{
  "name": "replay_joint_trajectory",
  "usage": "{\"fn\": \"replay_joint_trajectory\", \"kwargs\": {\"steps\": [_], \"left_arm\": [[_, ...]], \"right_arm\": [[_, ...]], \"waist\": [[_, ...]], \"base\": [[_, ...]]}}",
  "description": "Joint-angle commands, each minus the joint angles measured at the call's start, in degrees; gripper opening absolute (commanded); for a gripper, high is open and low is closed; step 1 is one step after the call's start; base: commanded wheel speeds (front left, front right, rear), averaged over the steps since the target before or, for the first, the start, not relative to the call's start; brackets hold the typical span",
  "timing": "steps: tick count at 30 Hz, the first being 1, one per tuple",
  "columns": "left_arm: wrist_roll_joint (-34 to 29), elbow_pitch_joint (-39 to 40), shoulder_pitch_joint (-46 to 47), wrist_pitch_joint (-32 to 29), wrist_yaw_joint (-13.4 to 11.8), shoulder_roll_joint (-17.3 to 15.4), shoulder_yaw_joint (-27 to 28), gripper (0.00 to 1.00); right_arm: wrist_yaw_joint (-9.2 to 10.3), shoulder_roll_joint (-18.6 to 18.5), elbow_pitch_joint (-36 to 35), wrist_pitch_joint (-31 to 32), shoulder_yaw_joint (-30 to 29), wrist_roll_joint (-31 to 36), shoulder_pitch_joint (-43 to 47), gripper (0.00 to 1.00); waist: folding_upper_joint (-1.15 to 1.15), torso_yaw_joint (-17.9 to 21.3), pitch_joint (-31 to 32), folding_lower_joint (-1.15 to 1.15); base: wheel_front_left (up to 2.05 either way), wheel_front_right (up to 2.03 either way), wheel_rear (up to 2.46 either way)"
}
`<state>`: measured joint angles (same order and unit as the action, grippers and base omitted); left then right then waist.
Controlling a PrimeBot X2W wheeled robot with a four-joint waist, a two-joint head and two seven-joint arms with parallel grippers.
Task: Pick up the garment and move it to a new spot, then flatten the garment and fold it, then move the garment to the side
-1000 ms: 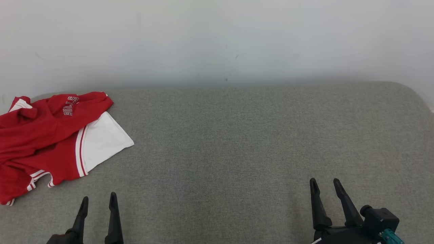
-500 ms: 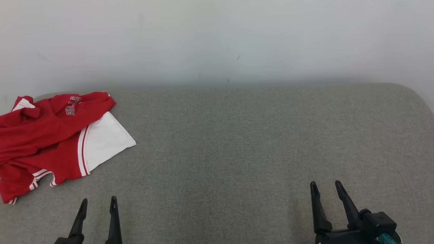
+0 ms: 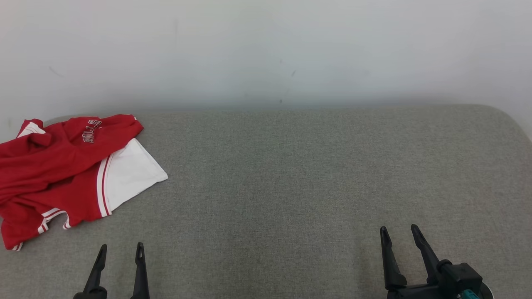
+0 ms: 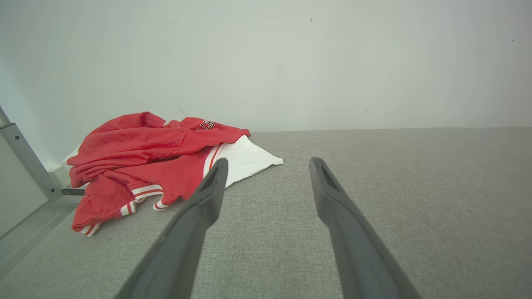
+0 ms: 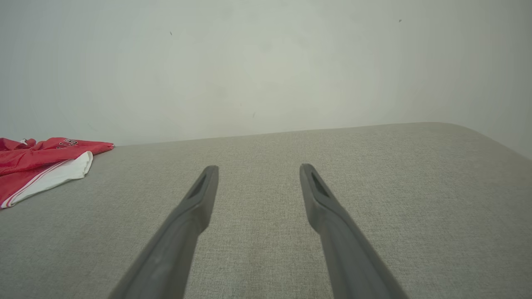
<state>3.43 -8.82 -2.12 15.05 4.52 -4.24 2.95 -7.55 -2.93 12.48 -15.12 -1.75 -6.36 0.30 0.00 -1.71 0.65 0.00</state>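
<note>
Lying crumpled at the far-left edge of the grey desk (image 3: 291,174) by the wall (image 3: 266,50): the red-and-white garment (image 3: 62,166). Hovering near it, jaws wide and empty: the left gripper (image 3: 121,246). Well off right, likewise spread, holding nothing: the right gripper (image 3: 398,227).

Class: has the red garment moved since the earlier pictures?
No. The garment lies just as it did against the back edge of the grey surface; the whole head view shifted slightly, so the camera moved.

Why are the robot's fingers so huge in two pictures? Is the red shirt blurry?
Left wrist view: the dark two-fingered left gripper is near the wide-angle lens, so it looms large; crumpled red-and-white jersey looks sharp. Right wrist view: same with the right gripper. Head view: even light, no glare.
</note>
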Motion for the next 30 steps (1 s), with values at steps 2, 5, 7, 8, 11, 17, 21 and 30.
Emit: {"fn": "replay_joint_trajectory", "kwargs": {"steps": [2,5,7,8,11,17,21,30], "left_arm": [[0.1,-0.4,-0.6,0.2,0.0,0.2,0.1,1.0],[0.2,-0.6,-0.5,0.2,0.0,0.4,0.1,1.0],[0.3,-0.7,-0.6,0.2,0.0,0.4,0.2,1.0],[0.3,-0.7,-0.7,0.2,-0.1,0.4,0.3,1.0],[0.4,-0.8,-0.8,0.2,-0.3,0.5,0.4,1.0],[0.1,-0.9,-0.7,0.2,-0.4,0.6,0.7,1.0],[0.0,-1.3,-0.6,0.2,-0.3,0.4,1.0,1.0],[-0.3,-1.5,-1.4,0.2,-0.8,0.1,1.9,1.0]], "right_arm": [[0.12,0.1,0.2,-0.1,0.1,-0.3,0.2,1.0],[0.12,0.1,0.4,-0.1,0.2,-0.7,0.3,1.0],[0.12,0.1,0.5,-0.1,0.2,-0.7,0.3,1.0],[0.12,0.1,0.5,-0.1,0.3,-0.7,0.3,1.0],[0.12,0.1,0.5,-0.1,0.1,-0.9,0.5,1.0],[0.12,0.1,0.7,-0.1,0.2,-1.2,0.6,1.0],[0.12,0.1,0.9,-0.1,0.4,-1.6,1.1,1.0],[0.12,0.1,1.2,-0.1,0.6,-2.2,1.4,1.0]], "waist": [[0.0,0.0,0.0,0.0],[0.0,-0.1,0.1,0.0],[0.0,-0.2,0.1,0.0],[0.0,-0.2,0.1,0.0],[0.0,-0.7,0.0,0.0],[0.0,-3.3,0.1,0.0],[0.0,-6.1,0.2,0.0],[0.0,-12.6,0.5,0.0]], "base": [[0.0,0.0,0.0],[0.0,0.0,0.0],[0.0,0.0,0.0],[0.0,0.0,0.0],[0.0,0.0,0.0],[0.0,0.0,0.0],[0.0,0.0,0.0],[0.0,0.0,0.0]]}}
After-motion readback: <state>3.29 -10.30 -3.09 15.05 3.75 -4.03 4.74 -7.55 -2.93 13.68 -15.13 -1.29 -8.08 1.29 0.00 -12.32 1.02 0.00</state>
